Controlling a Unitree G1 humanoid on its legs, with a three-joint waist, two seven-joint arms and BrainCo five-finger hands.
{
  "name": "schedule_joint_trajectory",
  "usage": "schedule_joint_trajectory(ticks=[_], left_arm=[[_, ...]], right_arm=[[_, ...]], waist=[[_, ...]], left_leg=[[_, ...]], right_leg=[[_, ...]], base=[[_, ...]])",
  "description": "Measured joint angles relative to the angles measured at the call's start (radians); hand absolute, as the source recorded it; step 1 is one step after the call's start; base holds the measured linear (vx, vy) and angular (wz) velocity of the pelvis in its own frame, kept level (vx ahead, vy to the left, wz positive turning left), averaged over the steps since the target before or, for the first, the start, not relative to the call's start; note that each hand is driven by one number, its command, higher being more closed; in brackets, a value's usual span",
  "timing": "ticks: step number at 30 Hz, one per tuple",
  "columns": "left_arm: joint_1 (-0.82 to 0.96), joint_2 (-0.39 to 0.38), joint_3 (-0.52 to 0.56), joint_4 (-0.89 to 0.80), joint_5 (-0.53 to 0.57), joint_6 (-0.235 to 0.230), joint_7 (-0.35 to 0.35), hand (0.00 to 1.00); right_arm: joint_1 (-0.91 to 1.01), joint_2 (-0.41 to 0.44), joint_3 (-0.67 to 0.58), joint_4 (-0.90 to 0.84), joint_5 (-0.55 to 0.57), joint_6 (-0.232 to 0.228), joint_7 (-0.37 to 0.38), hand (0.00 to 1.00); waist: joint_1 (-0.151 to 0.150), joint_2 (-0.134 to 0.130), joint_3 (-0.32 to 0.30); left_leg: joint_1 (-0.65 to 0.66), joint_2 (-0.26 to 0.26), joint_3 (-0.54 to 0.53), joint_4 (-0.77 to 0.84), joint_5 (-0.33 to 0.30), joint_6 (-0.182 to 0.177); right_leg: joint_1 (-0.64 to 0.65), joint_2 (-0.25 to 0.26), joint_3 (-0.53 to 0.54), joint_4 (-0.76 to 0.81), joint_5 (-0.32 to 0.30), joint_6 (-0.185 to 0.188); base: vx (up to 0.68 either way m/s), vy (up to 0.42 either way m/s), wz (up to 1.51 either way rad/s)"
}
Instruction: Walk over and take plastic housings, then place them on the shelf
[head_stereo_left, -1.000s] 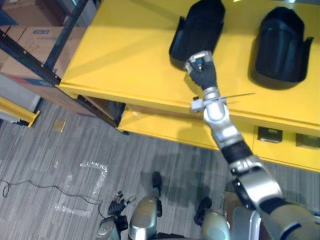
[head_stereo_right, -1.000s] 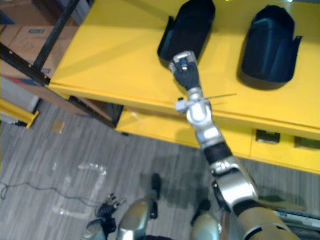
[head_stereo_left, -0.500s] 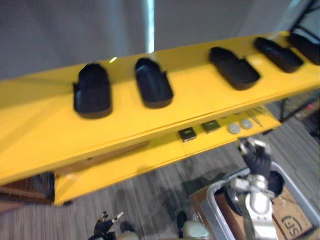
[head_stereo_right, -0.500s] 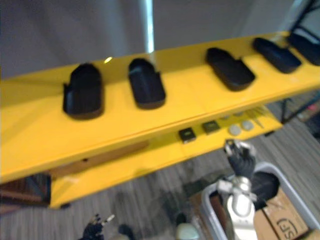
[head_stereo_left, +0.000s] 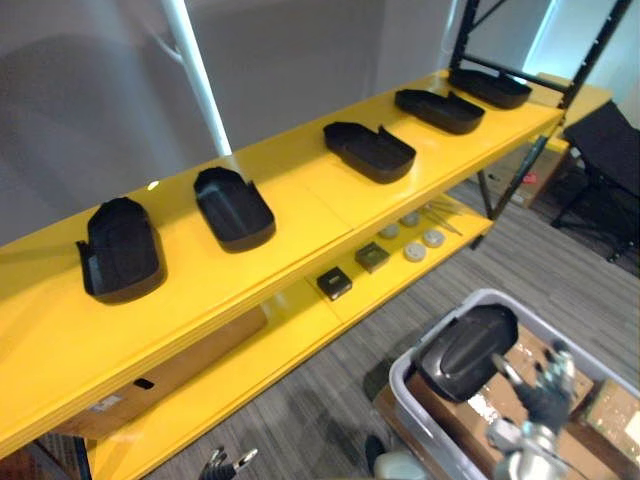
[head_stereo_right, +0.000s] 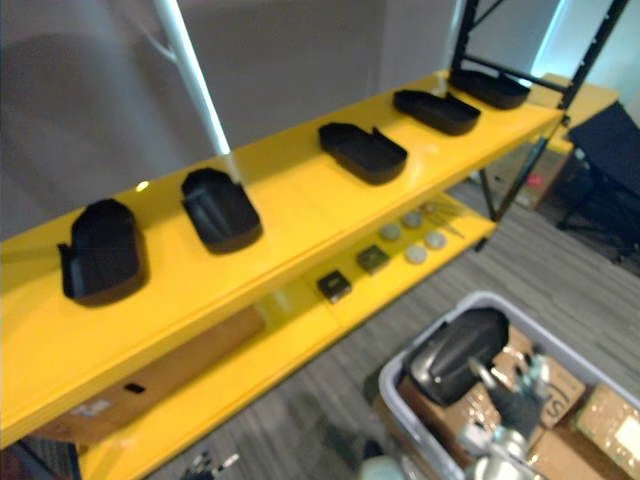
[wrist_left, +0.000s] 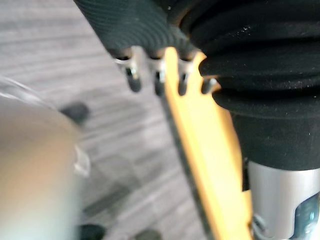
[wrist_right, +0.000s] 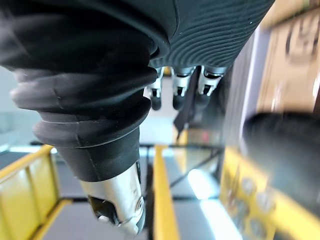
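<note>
five black plastic housings (head_stereo_left: 233, 207) lie in a row, well apart, along the yellow top shelf (head_stereo_left: 300, 215), open sides up; the two farthest are too small to make out in detail

a sixth housing (head_stereo_left: 468, 348) lies tilted in the grey bin (head_stereo_left: 402, 372), rounded back up, its open side hidden and its lower end in view inside the bin's rim; cardboard boxes (head_stereo_left: 605, 420) lie in the bin beside it, partly cut off at the edge

the right hand (head_stereo_left: 547, 392) stands just beside that housing's near end, fingers apart and loosely straight, clamped on nothing; whether a fingertip touches the housing cannot be told. in the right wrist view most of each of its fingers (wrist_right: 177, 97) is hidden under the ribbed cover, and the dark shape past them is too blurred to name

the left hand (head_stereo_left: 228, 463) is cut off by the bottom edge, a couple of tips showing. in the left wrist view its fingers (wrist_left: 159, 82) hang straight and apart over the grey floor, holding nothing, the thumb large at the right; a pale smear at the side cannot be made out

on the lower shelf (head_stereo_left: 290, 335) sit two small dark square parts (head_stereo_left: 334, 283) and some pale round discs (head_stereo_left: 414, 250), too small to tell what they are
</note>
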Motion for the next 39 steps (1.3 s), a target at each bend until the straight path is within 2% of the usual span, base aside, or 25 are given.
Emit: schedule_joint_trajectory(ticks=[2,3,4,6,10,12,13,15,17,18,19,20,21,23,25,26,27,29,30,31,33,34,37,38,39], left_arm=[[0.017,-0.004,0.000,0.009,-0.007,-0.004,0.006,0.00],[0.019,-0.005,0.000,0.011,-0.007,-0.005,0.006,0.00],[0.025,-0.005,0.007,0.013,-0.030,-0.016,0.005,0.00],[0.029,-0.005,0.011,0.013,-0.038,-0.037,0.000,0.00],[-0.003,-0.009,0.020,0.009,-0.045,-0.071,-0.011,0.00],[-0.046,-0.015,0.018,-0.001,-0.042,-0.087,-0.020,0.00],[-0.062,-0.015,0.017,-0.003,-0.041,-0.087,-0.021,0.00],[-0.107,-0.026,0.001,-0.053,-0.021,-0.087,-0.025,0.00],[-0.129,-0.040,-0.003,-0.081,0.004,-0.085,-0.035,0.00],[-0.132,-0.040,-0.002,-0.102,0.010,-0.085,-0.041,0.00],[-0.121,-0.036,-0.002,-0.131,0.015,-0.084,-0.039,0.00],[-0.105,-0.033,0.000,-0.144,0.016,-0.082,-0.016,0.00],[-0.096,-0.031,0.000,-0.144,0.015,-0.079,-0.002,0.00],[-0.081,-0.023,0.002,-0.141,0.000,-0.070,0.033,0.00],[-0.082,-0.002,-0.001,-0.135,-0.006,-0.051,0.037,0.00],[-0.083,0.003,0.001,-0.135,-0.005,-0.036,0.037,0.00],[-0.082,0.007,0.004,-0.136,-0.005,-0.030,0.037,0.00],[-0.081,0.034,0.009,-0.136,-0.006,0.004,0.037,0.00],[-0.076,0.041,0.012,-0.135,-0.008,0.010,0.037,0.00],[-0.071,0.065,0.030,-0.107,-0.008,0.021,0.037,0.00],[-0.057,0.041,0.040,-0.058,-0.038,0.038,0.033,0.00],[-0.052,0.031,0.044,-0.050,-0.043,0.037,0.029,0.00],[-0.046,0.032,0.050,-0.039,-0.063,0.020,0.027,0.00],[-0.049,0.030,0.050,-0.037,-0.075,0.015,0.028,0.00],[-0.055,0.022,0.050,-0.031,-0.085,0.002,0.028,0.00]], right_arm=[[-0.052,-0.024,0.042,0.038,0.001,0.000,0.010,0.00],[-0.060,-0.028,0.047,0.046,0.001,0.001,0.012,0.00],[-0.096,-0.034,0.066,0.078,0.002,0.001,0.013,0.00],[-0.117,-0.038,0.089,0.081,0.002,0.000,0.016,0.00],[-0.128,-0.043,0.109,0.081,0.002,0.021,0.015,0.00],[-0.152,-0.067,0.130,0.082,0.002,0.041,-0.009,0.00],[-0.162,-0.067,0.131,0.082,0.002,0.043,-0.016,0.00],[-0.168,-0.051,0.130,0.078,0.025,0.044,-0.047,0.00],[-0.133,-0.022,0.122,0.066,0.040,0.044,-0.051,0.00],[-0.097,0.000,0.122,0.051,0.039,0.044,-0.047,0.00],[-0.034,0.024,0.124,0.018,0.040,0.044,-0.028,0.00],[0.029,0.028,0.125,-0.006,0.041,0.042,0.009,0.00],[0.054,0.026,0.126,-0.009,0.041,0.038,0.031,0.00],[0.078,0.024,0.142,-0.010,0.040,0.023,0.078,0.00],[0.054,0.026,0.184,-0.009,0.038,0.004,0.080,0.00],[0.008,0.026,0.219,-0.002,0.038,-0.002,0.073,0.00],[-0.014,0.025,0.233,0.004,0.039,-0.002,0.063,0.00],[-0.104,0.026,0.266,0.047,0.039,0.009,0.017,0.00],[-0.117,0.026,0.271,0.056,0.039,0.016,0.007,0.00],[-0.133,0.025,0.281,0.082,0.035,0.035,-0.016,0.00],[-0.129,0.008,0.281,0.103,0.011,0.062,-0.044,0.00],[-0.125,0.003,0.281,0.110,0.005,0.069,-0.050,0.00],[-0.123,-0.016,0.282,0.141,-0.008,0.094,-0.038,0.00],[-0.127,-0.021,0.279,0.148,-0.011,0.097,-0.028,0.00],[-0.137,-0.046,0.275,0.150,-0.011,0.100,-0.015,0.00]], waist=[[0.025,0.010,-0.004],[0.031,0.010,-0.004],[0.043,0.013,-0.009],[0.055,0.009,-0.011],[0.059,0.005,-0.009],[0.060,0.008,0.002],[0.060,0.006,0.012],[0.057,0.004,0.083],[0.053,-0.003,0.123],[0.051,-0.015,0.147],[0.049,-0.035,0.161],[0.042,-0.046,0.167],[0.034,-0.036,0.168],[0.033,-0.043,0.155],[0.042,-0.049,0.150],[0.058,-0.049,0.136],[0.066,-0.051,0.132],[0.092,-0.058,0.126],[0.094,-0.067,0.121],[0.098,-0.088,0.106],[0.100,-0.050,0.085],[0.091,-0.043,0.080],[0.101,-0.045,0.079],[0.100,-0.045,0.081],[0.090,-0.030,0.099]], left_leg=[[-0.041,-0.006,-0.111,0.131,-0.090,0.041],[-0.046,-0.005,-0.124,0.150,-0.100,0.045],[-0.068,-0.008,-0.188,0.220,-0.116,0.067],[-0.093,-0.021,-0.228,0.277,-0.131,0.092],[-0.131,-0.034,-0.256,0.299,-0.154,0.103],[-0.171,-0.035,-0.283,0.314,-0.189,0.101],[-0.179,-0.038,-0.296,0.326,-0.195,0.103],[-0.178,-0.036,-0.334,0.406,-0.245,0.101],[-0.181,-0.036,-0.333,0.462,-0.286,0.105],[-0.179,-0.037,-0.313,0.498,-0.301,0.115],[-0.179,-0.039,-0.279,0.525,-0.314,0.131],[-0.179,-0.039,-0.245,0.531,-0.319,0.146],[-0.180,-0.034,-0.234,0.529,-0.321,0.162],[-0.182,-0.007,-0.182,0.494,-0.287,0.170],[-0.180,0.015,-0.159,0.419,-0.217,0.155],[-0.182,0.035,-0.140,0.365,-0.170,0.140],[-0.184,0.046,-0.128,0.347,-0.154,0.133],[-0.201,0.092,-0.090,0.335,-0.121,0.099],[-0.209,0.098,-0.082,0.341,-0.117,0.093],[-0.219,0.102,-0.079,0.342,-0.103,0.069],[-0.216,0.131,-0.072,0.282,-0.058,0.049],[-0.216,0.136,-0.064,0.265,-0.044,0.042],[-0.234,0.159,-0.002,0.235,-0.003,-0.006],[-0.242,0.165,0.003,0.235,0.005,-0.011],[-0.253,0.178,-0.006,0.227,0.027,-0.005]], right_leg=[[-0.004,0.020,0.053,-0.001,0.007,-0.003],[-0.004,0.023,0.061,-0.001,0.008,-0.002],[-0.004,0.027,0.098,-0.007,0.016,0.007],[-0.006,0.018,0.129,-0.013,0.033,0.021],[-0.041,0.011,0.137,-0.013,0.042,0.029],[-0.095,0.021,0.133,0.027,0.047,0.030],[-0.106,0.023,0.130,0.046,0.047,0.030],[-0.136,0.045,0.130,0.154,0.047,0.030],[-0.158,0.057,0.129,0.214,0.047,0.031],[-0.159,0.054,0.120,0.226,0.047,0.031],[-0.156,0.033,0.062,0.212,0.047,0.037],[-0.160,-0.002,0.004,0.196,0.023,0.014],[-0.164,-0.016,-0.029,0.202,0.013,-0.003],[-0.207,-0.033,-0.106,0.298,0.004,-0.016],[-0.212,-0.046,-0.167,0.419,-0.027,-0.061],[-0.208,-0.071,-0.218,0.487,-0.050,-0.089],[-0.203,-0.085,-0.234,0.505,-0.053,-0.094],[-0.154,-0.162,-0.261,0.514,-0.049,-0.098],[-0.138,-0.190,-0.264,0.494,-0.023,-0.106],[-0.112,-0.198,-0.266,0.416,0.021,-0.070],[-0.104,-0.163,-0.296,0.327,0.024,-0.071],[-0.092,-0.154,-0.314,0.285,0.022,-0.068],[-0.049,-0.104,-0.394,0.054,0.026,0.013],[-0.048,-0.096,-0.393,0.021,0.029,0.017],[-0.050,-0.072,-0.392,-0.012,0.056,0.005]], base=[[0.06,0.094,-0.83],[0.09,0.133,-0.82],[0.06,0.084,-0.66],[0.08,0.111,-0.55],[0.01,0.108,-0.12],[-0.06,0.081,-0.03],[-0.10,0.055,-0.15],[-0.17,0.072,-0.40],[-0.26,0.084,-0.58],[-0.35,0.044,-0.70],[-0.38,0.023,-0.88],[-0.38,0.031,-0.77],[-0.33,0.063,-0.75],[-0.23,0.032,-0.61],[-0.12,-0.069,-0.38],[-0.04,-0.112,-0.45],[-0.03,-0.185,-0.64],[-0.02,-0.224,-0.68],[0.00,-0.307,-0.65],[0.01,-0.259,-0.56],[0.02,-0.254,-0.63],[0.02,-0.236,-0.58],[-0.01,-0.261,-0.63],[-0.05,-0.238,-0.47],[-0.08,-0.197,-0.27]])
